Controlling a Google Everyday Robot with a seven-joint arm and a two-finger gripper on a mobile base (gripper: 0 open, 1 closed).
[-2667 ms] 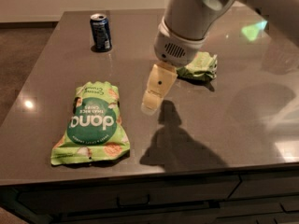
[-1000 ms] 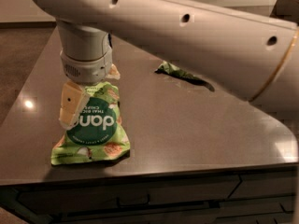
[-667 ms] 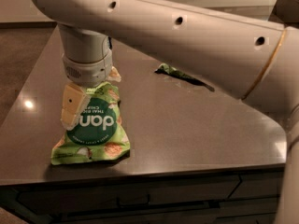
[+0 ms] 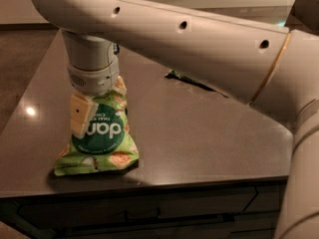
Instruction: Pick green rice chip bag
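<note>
— Where is the green rice chip bag (image 4: pixel 99 136) seen in the camera view?
— It is found near the front-left corner of the worktop (image 4: pixel 199 133), with its lower end laid close to the front edge.
— And the claw (image 4: pixel 82 121)?
— It is set down at the bag's upper end, against the left side; whether it is clamped on the bag cannot be told. Farther back, a second green packet (image 4: pixel 180 76) is partly hidden by the arm (image 4: pixel 199 39).
</note>
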